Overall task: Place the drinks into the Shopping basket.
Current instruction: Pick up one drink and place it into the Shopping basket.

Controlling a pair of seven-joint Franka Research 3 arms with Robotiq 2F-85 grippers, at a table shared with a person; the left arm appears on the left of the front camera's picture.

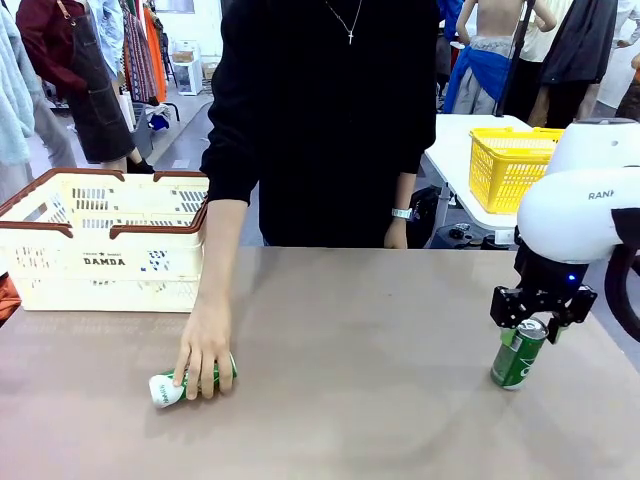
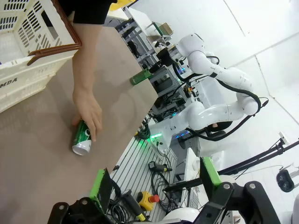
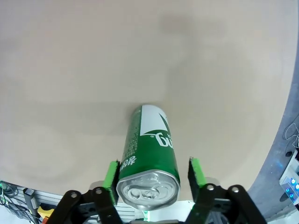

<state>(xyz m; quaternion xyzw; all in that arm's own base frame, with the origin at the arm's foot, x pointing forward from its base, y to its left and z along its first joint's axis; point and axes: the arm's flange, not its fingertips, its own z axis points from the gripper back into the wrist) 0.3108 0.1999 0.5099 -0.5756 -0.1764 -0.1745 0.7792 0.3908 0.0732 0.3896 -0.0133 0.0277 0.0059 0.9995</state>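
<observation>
Cans sit apart: upright can [image 1: 517, 362] stands near the desk's [image 1: 380, 340] right edge between right claw's [image 1: 530, 330] pads, grip unclear; lying can [image 1: 165, 390] rests under a person's hand [image 1: 205, 345] before the basket [image 1: 105, 262]. Left claw [image 2: 154, 179] is spread.

Between the green pads [image 3: 111, 179] of the black right gripper [image 3: 153, 163], a green can [image 3: 148, 149] shows a silver top and white markings. Under the person's fingers [image 1: 204, 372], a second green can [image 1: 168, 389] has a white end. The Shopping basket [image 1: 100, 290] is cream-white, slotted, brown-rimmed, with dark "DAMDA" print. The table [image 1: 380, 340] is plain greyish brown.
</observation>
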